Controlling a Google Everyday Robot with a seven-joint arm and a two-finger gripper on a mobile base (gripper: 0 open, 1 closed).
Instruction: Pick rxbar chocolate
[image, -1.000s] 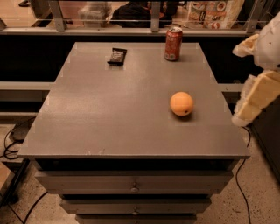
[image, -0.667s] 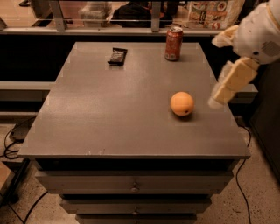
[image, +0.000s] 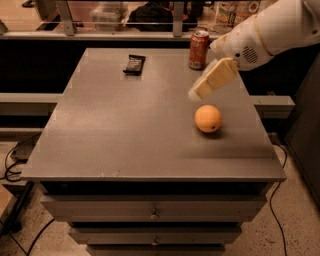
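The rxbar chocolate (image: 134, 64) is a small flat black bar lying near the far edge of the grey table (image: 115, 135), left of centre. My gripper (image: 213, 80) hangs above the table's right side on a white arm that comes in from the upper right. It is just above and behind the orange fruit (image: 208, 118) and in front of the red soda can (image: 198, 49). It is well to the right of the bar and holds nothing that I can see.
The table is a cabinet with drawers (image: 150, 212) below its front edge. A railing and shelves (image: 120, 20) run behind the table. Cables (image: 15, 165) lie on the floor at the left.
The arm and gripper have swung left from beyond the table's right edge to over the table, above the orange. The bar, can and orange have not moved.
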